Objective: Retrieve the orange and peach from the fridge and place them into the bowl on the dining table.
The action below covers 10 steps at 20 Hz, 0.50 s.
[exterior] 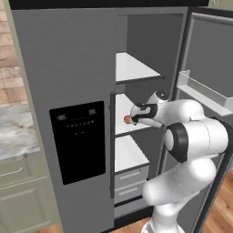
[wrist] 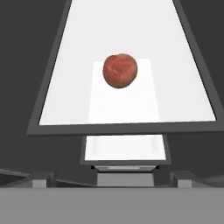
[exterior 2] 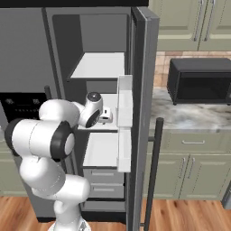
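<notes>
One peach (wrist: 120, 70) sits on the fridge (exterior: 68, 68) shelf; jaws apart, fingertips barely visible.

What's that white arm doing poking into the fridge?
The robot arm is reaching into the open right side of the fridge, toward the middle white shelf. Its gripper is open and holds nothing. Straight ahead of it, the hand view shows a pinkish-red peach on that shelf, not yet touched. In the left base view, something orange peeks out just by the gripper's tip.

Flat, even rendered light, soft low-resolution blur, no glare, faint shadows.
</notes>
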Tool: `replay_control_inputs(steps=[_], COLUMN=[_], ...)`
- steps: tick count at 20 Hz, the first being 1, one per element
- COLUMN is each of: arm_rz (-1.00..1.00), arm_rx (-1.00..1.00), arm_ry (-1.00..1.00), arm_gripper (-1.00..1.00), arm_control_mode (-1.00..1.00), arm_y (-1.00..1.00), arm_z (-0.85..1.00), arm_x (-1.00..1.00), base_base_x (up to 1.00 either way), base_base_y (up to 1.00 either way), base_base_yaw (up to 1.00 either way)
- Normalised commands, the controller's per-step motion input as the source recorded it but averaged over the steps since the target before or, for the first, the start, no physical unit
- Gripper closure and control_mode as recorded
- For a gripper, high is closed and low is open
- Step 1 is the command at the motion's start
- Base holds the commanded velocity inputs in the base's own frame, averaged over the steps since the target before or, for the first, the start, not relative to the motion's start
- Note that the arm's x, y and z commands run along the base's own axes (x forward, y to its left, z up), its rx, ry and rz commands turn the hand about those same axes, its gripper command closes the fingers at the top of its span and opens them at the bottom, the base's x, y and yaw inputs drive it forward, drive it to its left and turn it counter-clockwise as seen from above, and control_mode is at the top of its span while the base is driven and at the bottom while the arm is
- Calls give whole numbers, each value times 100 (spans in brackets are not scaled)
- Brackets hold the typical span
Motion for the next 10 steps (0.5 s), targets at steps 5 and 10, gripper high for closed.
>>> replay_control_inputs(steps=[5, 10], arm_rz=[0, 0], arm_rx=[0, 0], arm_ry=[0, 0], arm_gripper=[-100, -100], arm_control_mode=[-100, -100], arm_y=[0, 0], arm_z=[-11, -8], arm_x=[30, 32], base_base_x=[0, 0], base_base_y=[0, 0], base_base_yaw=[0, 0])
